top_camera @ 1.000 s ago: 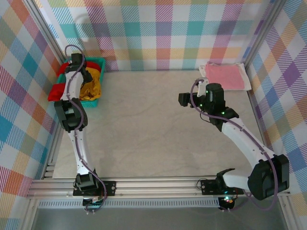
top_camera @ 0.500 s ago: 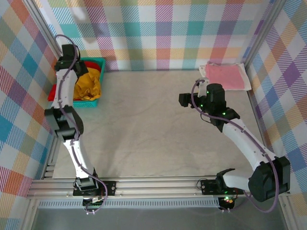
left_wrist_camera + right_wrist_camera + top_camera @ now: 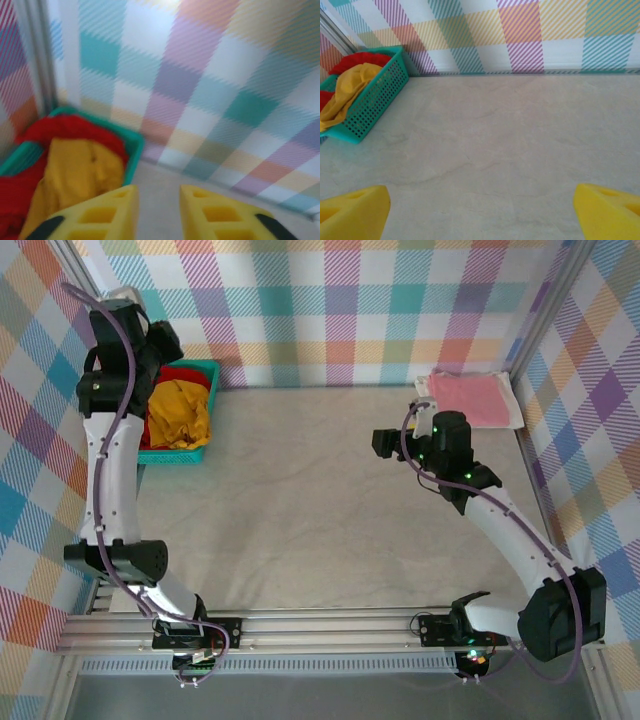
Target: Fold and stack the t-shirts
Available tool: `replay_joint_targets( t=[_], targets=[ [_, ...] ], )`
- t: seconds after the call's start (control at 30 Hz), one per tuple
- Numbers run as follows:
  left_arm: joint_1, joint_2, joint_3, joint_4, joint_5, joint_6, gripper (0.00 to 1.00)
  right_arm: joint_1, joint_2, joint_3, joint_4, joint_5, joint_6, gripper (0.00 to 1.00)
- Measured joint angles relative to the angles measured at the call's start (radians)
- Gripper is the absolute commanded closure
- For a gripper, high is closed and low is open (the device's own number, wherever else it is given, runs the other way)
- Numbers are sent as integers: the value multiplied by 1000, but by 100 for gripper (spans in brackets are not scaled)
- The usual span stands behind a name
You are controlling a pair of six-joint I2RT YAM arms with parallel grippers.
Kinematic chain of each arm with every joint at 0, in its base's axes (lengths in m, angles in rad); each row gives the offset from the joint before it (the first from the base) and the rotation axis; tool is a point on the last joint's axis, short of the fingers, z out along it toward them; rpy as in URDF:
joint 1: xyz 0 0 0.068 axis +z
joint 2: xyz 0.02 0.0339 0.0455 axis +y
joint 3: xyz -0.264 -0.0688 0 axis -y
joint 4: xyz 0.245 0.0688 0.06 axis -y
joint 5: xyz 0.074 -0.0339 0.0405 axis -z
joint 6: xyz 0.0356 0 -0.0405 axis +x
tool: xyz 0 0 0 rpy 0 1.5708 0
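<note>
A mustard-yellow t-shirt [image 3: 180,415] lies crumpled in the teal basket [image 3: 200,452] at the back left, with a red t-shirt [image 3: 188,375] bunched behind it. My left gripper [image 3: 168,343] hangs high over the basket's far end. In the left wrist view its fingers [image 3: 107,212] stand a little apart with nothing between them, and the yellow shirt [image 3: 80,175] and red shirt [image 3: 70,127] lie below to the left. A pink t-shirt [image 3: 470,398] lies folded flat at the back right. My right gripper [image 3: 383,445] hovers over mid-table, open wide [image 3: 480,215] and empty.
Plaid walls close in the back and both sides. The basket [image 3: 370,100] sits against the left wall near the back corner. Bare grey tabletop [image 3: 300,510] stretches between the basket and the pink shirt. A metal rail runs along the near edge.
My left arm has lifted up out of the basket toward the back-left corner, its fingers coming away empty. The right arm has stayed nearly still.
</note>
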Motion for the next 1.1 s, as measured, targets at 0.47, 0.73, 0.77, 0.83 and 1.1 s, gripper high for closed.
replay_joint_targets(
  t=[0.47, 0.73, 0.77, 0.83, 1.1],
  targets=[
    [156, 619, 146, -70, -14, 7, 11, 0, 44, 0, 7, -69, 5, 5],
    [163, 775, 287, -69, -37, -6, 18, 0, 48, 0, 14, -95, 5, 5],
    [166, 787, 288, -66, -37, -8, 21, 0, 48, 0, 14, -95, 5, 5],
    [171, 811, 288, -63, -36, -14, 32, 0, 47, 0, 14, -97, 5, 5],
    [179, 840, 288, -37, -8, -10, 98, 0, 22, 0, 10, -97, 5, 4]
  ],
)
